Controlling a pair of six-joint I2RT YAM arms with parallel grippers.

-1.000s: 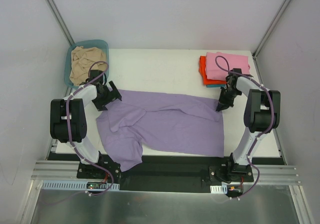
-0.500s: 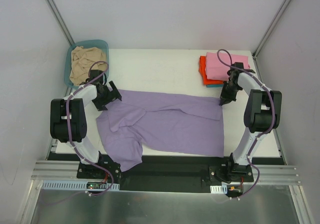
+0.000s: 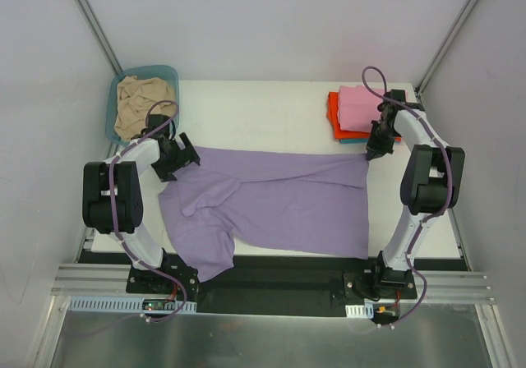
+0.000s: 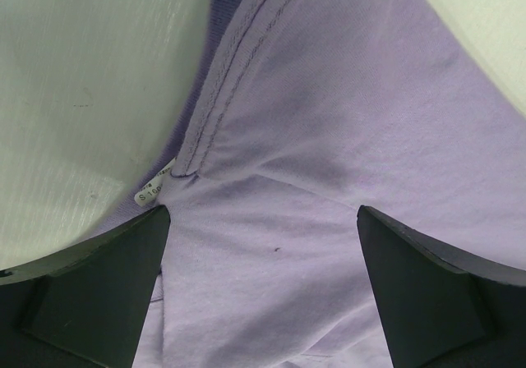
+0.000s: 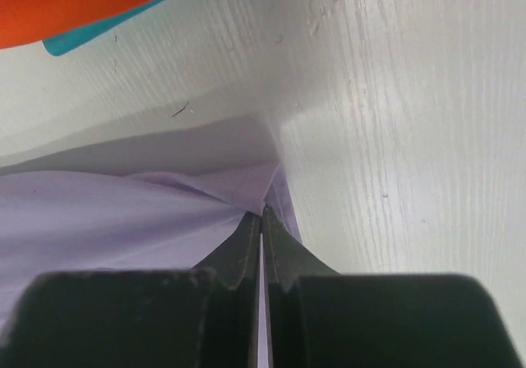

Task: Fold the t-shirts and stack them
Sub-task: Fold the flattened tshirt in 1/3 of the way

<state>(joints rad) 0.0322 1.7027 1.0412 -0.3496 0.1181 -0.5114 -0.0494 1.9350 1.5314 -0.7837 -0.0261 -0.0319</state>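
Observation:
A lavender-purple t-shirt (image 3: pixel 271 204) lies spread across the white table. My right gripper (image 3: pixel 368 156) is shut on its far right corner (image 5: pixel 259 191) and holds that corner a little above the table. My left gripper (image 3: pixel 182 161) is open over the shirt's far left part, near the collar seam and size label (image 4: pixel 152 189); its fingers (image 4: pixel 90 286) straddle flat cloth. A stack of folded pink (image 3: pixel 370 109), orange-red (image 3: pixel 334 120) and teal shirts lies at the far right. A beige shirt (image 3: pixel 140 105) fills the basin.
A teal plastic basin (image 3: pixel 168 74) stands at the far left corner of the table. The folded stack's orange and teal edges (image 5: pixel 74 11) show just beyond my right gripper. Grey walls enclose the table. The shirt's near left part hangs over the table's front edge (image 3: pixel 205 261).
My right gripper has moved toward the far right with the shirt's corner, pulling the far edge of the cloth taut. The left arm has not moved.

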